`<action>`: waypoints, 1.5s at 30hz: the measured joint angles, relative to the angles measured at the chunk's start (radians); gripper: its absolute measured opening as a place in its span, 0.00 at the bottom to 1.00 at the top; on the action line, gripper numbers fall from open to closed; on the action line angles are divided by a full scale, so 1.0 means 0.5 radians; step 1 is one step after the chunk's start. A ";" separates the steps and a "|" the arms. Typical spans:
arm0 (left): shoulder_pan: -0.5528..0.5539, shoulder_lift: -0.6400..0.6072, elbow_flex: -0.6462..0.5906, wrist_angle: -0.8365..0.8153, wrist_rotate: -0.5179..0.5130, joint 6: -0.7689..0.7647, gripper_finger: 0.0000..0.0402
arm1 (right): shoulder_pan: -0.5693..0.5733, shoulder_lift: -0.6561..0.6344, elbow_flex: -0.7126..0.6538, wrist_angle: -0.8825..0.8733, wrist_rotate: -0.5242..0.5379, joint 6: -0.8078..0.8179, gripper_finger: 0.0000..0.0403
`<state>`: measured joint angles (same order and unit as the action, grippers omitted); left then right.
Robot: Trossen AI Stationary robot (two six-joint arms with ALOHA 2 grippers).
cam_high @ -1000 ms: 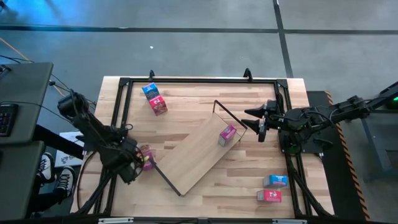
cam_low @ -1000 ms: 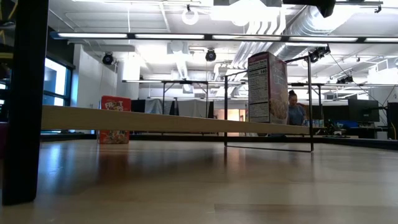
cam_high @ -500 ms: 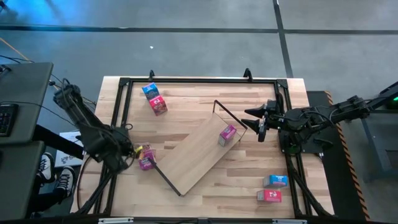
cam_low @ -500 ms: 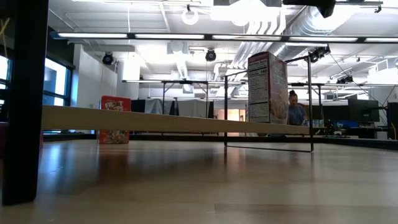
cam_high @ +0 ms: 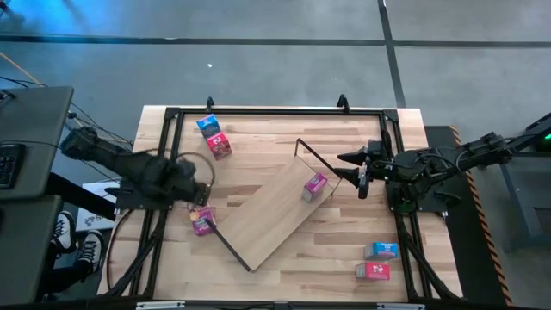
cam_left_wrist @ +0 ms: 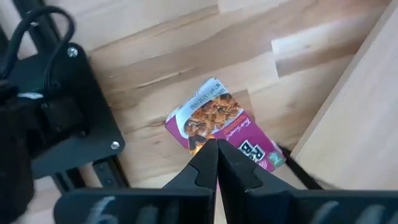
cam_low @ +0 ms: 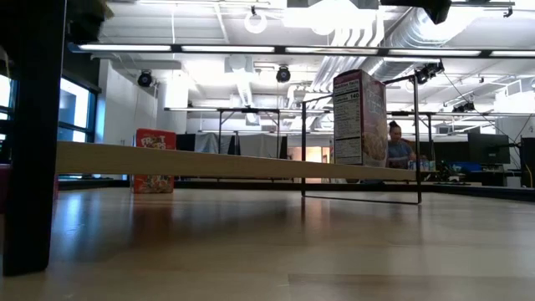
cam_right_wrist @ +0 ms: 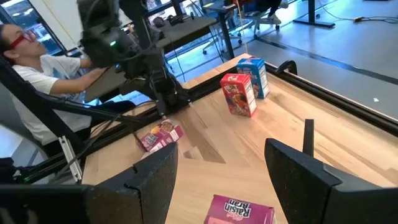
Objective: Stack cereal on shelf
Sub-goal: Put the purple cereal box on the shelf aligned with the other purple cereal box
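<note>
The left gripper (cam_left_wrist: 216, 155) was seen pinched shut and empty above a flat pink cereal box (cam_left_wrist: 222, 124) beside the shelf (cam_high: 271, 215); the overhead and right wrist views revealed the right gripper (cam_high: 360, 172) spread wide near the shelf's upright box (cam_high: 314, 186).

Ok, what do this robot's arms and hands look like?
Both arms are dark, jointed and strung with black cables. The left hand ends in two tapered black fingers on a broad black body. The right hand has two flat, matte black fingers. I see pale markings on the left hand's body.

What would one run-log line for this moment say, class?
left gripper: shut, empty, above fallen pink box | right gripper: open, beside shelf | on shelf: one pink box | stage: picking
</note>
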<state>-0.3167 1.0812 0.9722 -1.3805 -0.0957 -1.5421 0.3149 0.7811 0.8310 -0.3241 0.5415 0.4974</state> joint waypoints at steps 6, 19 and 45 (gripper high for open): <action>0.408 0.013 -0.115 0.242 0.443 0.678 0.00 | 0.000 0.000 0.000 -0.039 0.000 0.000 0.58; 0.433 0.029 -0.625 0.974 0.765 0.560 0.00 | -0.001 0.001 0.000 -0.091 -0.027 0.042 0.58; 0.376 0.324 -0.694 1.051 0.418 0.453 0.00 | 0.000 0.001 0.000 -0.118 -0.016 0.090 0.58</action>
<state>-0.1285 1.2430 0.6253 -0.8552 0.1135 -1.3156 0.3149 0.7815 0.8310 -0.3832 0.5335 0.5426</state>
